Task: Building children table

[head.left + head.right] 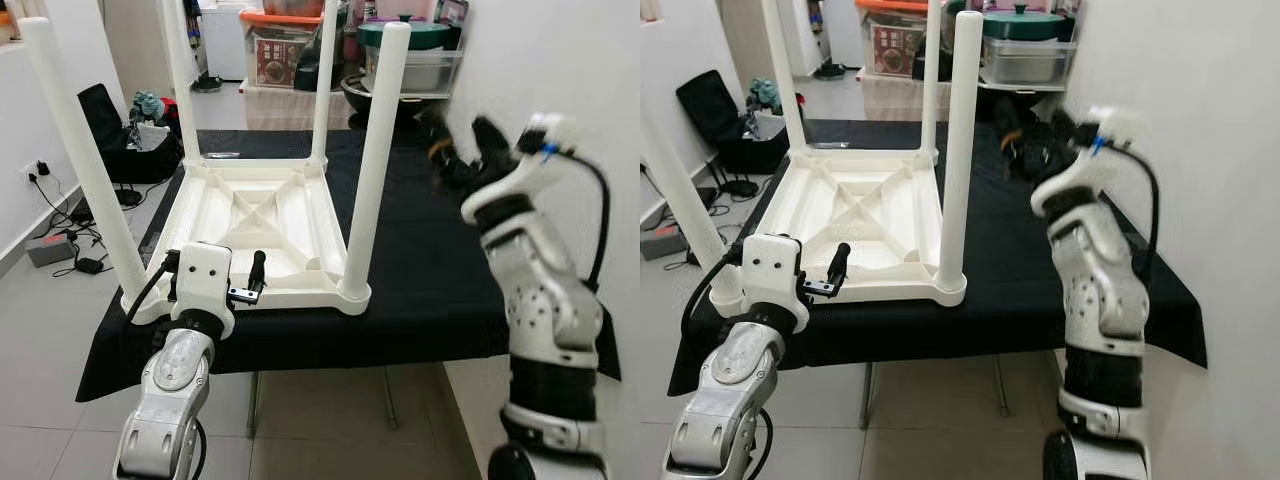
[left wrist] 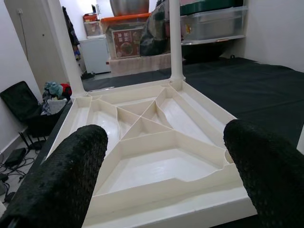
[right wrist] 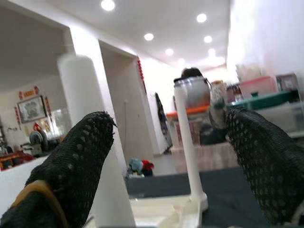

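Note:
A white plastic children table (image 1: 262,225) lies upside down on a black-covered table (image 1: 440,260). Its four round legs point up, with the front right leg (image 1: 375,150) and front left leg (image 1: 85,160) nearest me. My left gripper (image 1: 250,280) is open at the front edge of the white tabletop, facing its ribbed underside (image 2: 156,137), and its fingers (image 2: 61,180) hold nothing. My right gripper (image 1: 465,150) is raised over the black cloth to the right of the front right leg. It looks blurred, and its fingers (image 3: 76,161) are open and empty.
A white wall (image 1: 560,60) stands close on the right. Behind the table are storage boxes, one with an orange lid (image 1: 285,40) and one with a green lid (image 1: 410,40). On the floor at the left lie a black bag (image 1: 110,130) and cables (image 1: 60,245).

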Controlling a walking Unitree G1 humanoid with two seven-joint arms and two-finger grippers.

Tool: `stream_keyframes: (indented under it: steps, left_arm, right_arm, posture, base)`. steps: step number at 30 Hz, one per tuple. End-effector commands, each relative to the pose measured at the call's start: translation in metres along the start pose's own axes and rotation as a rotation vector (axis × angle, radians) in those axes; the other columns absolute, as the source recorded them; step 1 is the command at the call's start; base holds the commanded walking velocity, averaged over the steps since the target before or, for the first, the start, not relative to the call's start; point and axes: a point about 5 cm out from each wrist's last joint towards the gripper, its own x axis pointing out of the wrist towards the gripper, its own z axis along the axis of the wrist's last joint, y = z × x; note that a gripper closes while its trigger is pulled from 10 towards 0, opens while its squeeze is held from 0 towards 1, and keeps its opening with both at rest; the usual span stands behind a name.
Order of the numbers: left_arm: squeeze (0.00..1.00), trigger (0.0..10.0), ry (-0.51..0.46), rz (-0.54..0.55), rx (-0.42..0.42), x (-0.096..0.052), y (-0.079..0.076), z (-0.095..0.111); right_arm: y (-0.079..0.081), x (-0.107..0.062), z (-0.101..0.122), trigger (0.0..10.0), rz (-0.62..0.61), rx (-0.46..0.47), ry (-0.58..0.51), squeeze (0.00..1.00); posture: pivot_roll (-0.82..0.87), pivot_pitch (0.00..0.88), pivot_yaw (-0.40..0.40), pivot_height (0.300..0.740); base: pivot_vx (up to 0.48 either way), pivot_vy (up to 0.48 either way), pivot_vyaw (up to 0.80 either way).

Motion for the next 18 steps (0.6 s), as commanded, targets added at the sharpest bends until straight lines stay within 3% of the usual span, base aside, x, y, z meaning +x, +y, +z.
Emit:
stream_keyframes:
  steps: [1,18]
  left_arm:
    - [0.0,10.0,0.013,-0.001,0.001,-0.001,-0.001,-0.004]
    - [0.0,10.0,0.01,-0.006,0.012,-0.001,-0.003,-0.005]
  right_arm:
    - [0.006,0.005,0.002,10.0,0.042,0.009,0.002,0.0]
    - [0.035,0.035,-0.007,10.0,0.055,0.052,0.037,0.0]
  posture:
    - [0.09,0.0,-0.08,0.74]
    - [0.09,0.0,-0.081,0.74]
  base:
    - [0.0,0.0,0.0]
    - [0.0,0.0,0.0]
